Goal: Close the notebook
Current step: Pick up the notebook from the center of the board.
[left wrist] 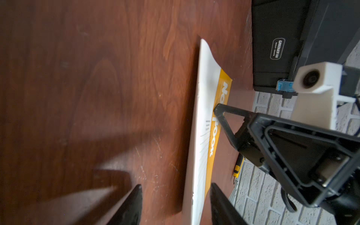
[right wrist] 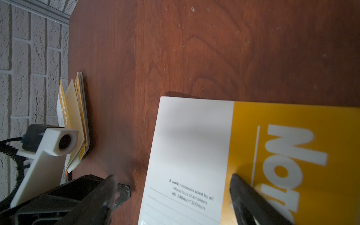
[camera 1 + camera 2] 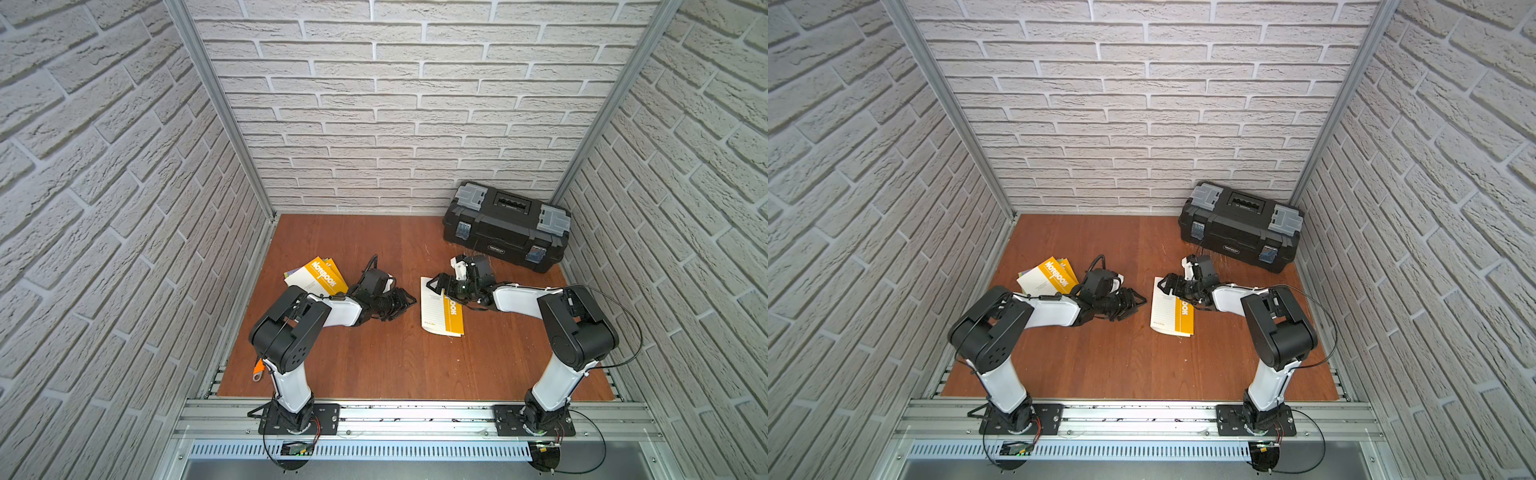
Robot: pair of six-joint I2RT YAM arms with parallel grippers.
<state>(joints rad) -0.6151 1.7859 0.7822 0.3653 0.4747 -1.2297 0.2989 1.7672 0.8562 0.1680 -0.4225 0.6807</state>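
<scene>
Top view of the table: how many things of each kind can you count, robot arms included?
Notebooks: 2, left notebook and right notebook
Toolbox: 1
Robot arms: 2, left arm and right arm
Green edge under the left notebook: cannot tell what, not counted
Orange-handled tool: 1
Total: 6

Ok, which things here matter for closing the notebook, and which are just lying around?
For the job:
- middle notebook
- right tool, one fingertip on its cover
- left tool, open beside it

Lying about:
- black toolbox
- fanned notebook pile
- orange-handled tool
</scene>
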